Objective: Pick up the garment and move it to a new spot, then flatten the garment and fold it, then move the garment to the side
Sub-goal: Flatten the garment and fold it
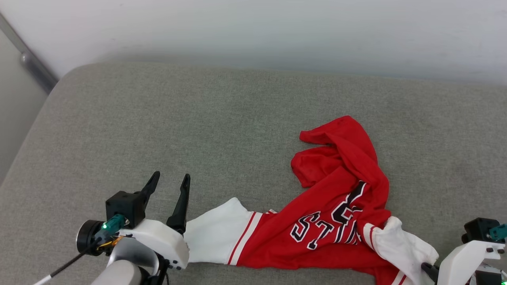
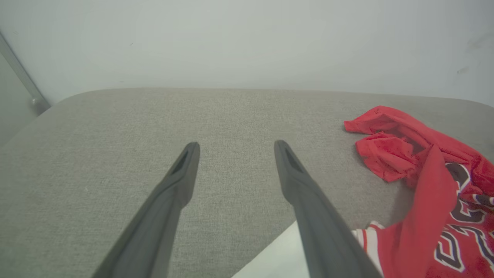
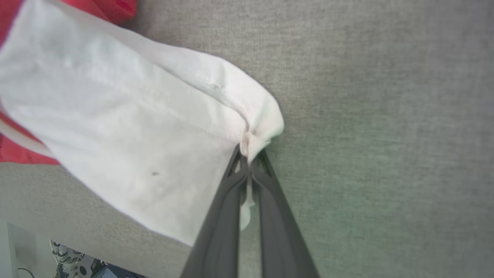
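Observation:
The garment (image 1: 336, 198) lies crumpled on the grey cushion, a red jersey with white sleeves and black lettering. One white sleeve (image 1: 216, 235) stretches left, just beside my left gripper (image 1: 170, 180), which stands open over bare cushion; its fingers (image 2: 181, 170) hold nothing, and the garment (image 2: 424, 170) lies to their right. My right gripper (image 3: 249, 158) is shut on the hem of the other white sleeve (image 3: 115, 127), a pinch of cloth bunched between its tips. In the head view the right gripper (image 1: 429, 271) sits at the bottom right corner with its fingers mostly hidden by its own white body.
A grey fabric cushion (image 1: 178, 118) spreads wide to the left and behind the garment. A pale wall (image 1: 277, 31) runs along the back. At the far left a metal rail (image 1: 33, 65) slants past the cushion's corner.

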{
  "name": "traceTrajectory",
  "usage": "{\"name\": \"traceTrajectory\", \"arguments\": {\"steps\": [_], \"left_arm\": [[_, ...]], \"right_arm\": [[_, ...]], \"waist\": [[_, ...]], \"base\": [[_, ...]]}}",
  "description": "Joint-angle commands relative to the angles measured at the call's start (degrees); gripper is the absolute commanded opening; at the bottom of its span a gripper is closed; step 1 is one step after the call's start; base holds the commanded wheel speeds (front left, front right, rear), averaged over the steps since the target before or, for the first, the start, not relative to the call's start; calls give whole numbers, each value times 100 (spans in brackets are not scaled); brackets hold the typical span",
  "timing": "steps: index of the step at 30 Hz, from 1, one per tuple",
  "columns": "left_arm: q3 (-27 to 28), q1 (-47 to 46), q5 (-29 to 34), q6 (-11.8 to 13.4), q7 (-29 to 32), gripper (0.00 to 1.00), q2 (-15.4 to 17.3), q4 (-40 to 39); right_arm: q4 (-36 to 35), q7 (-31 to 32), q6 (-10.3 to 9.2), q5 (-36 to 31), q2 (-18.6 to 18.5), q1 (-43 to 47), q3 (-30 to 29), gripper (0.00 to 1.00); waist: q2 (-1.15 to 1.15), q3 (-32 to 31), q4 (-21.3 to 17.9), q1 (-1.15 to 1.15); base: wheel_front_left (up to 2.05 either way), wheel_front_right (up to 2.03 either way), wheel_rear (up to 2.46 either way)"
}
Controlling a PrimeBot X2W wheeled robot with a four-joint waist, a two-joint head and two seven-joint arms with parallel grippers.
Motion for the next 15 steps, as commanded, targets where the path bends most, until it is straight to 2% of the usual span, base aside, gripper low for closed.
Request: {"name": "traceTrajectory", "arguments": {"steps": [1, 2, 10, 12, 15], "left_arm": [[-54, 31, -110, -144, 323, 100, 185, 45], [-54, 31, -110, -144, 323, 100, 185, 45], [-388, 103, -963, -950, 2546, 100, 1105, 123], [-448, 149, -1190, -1064, 3004, 100, 1235, 143], [-502, 168, -1400, -1107, 3451, 100, 1359, 261]], "right_arm": [[-69, -116, 0, -55, -2, 40, 8, 0], [-69, -116, 0, -55, -2, 40, 8, 0], [-431, -190, 0, -198, 127, 234, 101, 0], [-488, -168, 0, -211, 159, 270, 149, 0], [-555, -167, 0, -206, 225, 256, 214, 0]], "waist": [[0, -158, -79, 0], [0, -158, -79, 0], [0, -453, -328, 0], [0, -426, -415, 0], [0, -330, -545, 0]], "base": [[0, 0, 0], [0, 0, 0], [0, 0, 0], [0, 0, 0], [0, 0, 0]]}}
